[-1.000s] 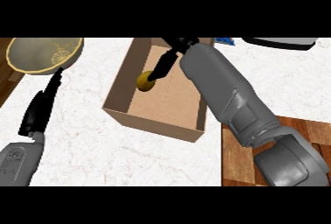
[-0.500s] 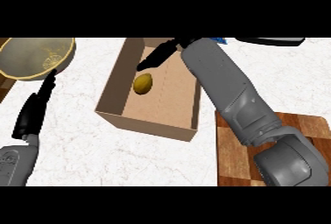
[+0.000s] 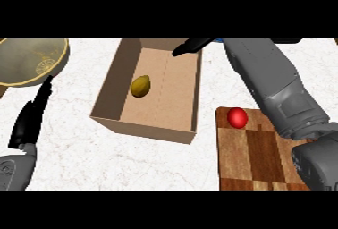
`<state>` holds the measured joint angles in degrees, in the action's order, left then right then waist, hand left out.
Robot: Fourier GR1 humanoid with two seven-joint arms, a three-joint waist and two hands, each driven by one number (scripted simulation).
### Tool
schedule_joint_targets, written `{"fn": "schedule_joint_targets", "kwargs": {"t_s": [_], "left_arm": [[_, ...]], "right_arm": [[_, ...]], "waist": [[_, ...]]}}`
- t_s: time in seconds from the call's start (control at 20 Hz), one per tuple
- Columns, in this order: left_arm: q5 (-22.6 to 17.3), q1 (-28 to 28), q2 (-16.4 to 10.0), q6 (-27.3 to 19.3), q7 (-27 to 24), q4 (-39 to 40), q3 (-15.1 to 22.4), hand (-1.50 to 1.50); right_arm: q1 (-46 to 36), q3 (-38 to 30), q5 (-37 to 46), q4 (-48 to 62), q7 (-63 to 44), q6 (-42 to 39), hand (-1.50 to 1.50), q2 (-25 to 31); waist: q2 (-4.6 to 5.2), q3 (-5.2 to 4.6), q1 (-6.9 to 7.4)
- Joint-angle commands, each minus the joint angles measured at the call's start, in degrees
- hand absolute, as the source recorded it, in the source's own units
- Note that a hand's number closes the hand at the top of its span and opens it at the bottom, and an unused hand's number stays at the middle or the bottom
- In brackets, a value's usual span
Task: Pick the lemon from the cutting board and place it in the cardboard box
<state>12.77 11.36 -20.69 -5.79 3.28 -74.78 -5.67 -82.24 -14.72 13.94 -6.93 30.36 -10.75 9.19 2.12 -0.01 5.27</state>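
Observation:
The yellow lemon (image 3: 140, 86) lies on the floor of the open cardboard box (image 3: 109, 96), toward its left wall. My right hand (image 3: 191, 46) hangs over the box's far right corner with its fingers straight and nothing in them, well apart from the lemon. The grey right forearm runs down the view's right side. My left hand (image 3: 31, 116) rests at the left of the box on the white counter, fingers straight and pointing up. The wooden cutting board (image 3: 257, 156) lies at the lower right.
A red round fruit (image 3: 238, 117) sits near the cutting board's top edge. A round golden bowl (image 3: 26, 60) stands at the upper left, just past the left hand's fingertips. White marbled counter lies in front of the box.
The right hand let go of the lemon, which now lies in the box, then drew back up and to the right. The right arm has shifted, bringing the red fruit into sight.

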Motion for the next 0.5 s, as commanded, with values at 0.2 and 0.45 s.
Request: {"fn": "schedule_joint_targets", "kwargs": {"t_s": [0.2,0.45], "left_arm": [[1.3,0.0,1.2,-1.4,0.4,-1.0,0.9,0.00],[0.1,-0.6,-0.7,0.8,-0.4,-1.3,-0.2,0.00]], "right_arm": [[3.5,-0.1,0.6,0.5,2.6,-7.9,-1.50,11.2],[4.8,1.5,2.4,0.3,4.9,-13.3,-1.50,16.8]], "waist": [[0.72,0.12,0.28],[0.82,0.16,1.03]]}}
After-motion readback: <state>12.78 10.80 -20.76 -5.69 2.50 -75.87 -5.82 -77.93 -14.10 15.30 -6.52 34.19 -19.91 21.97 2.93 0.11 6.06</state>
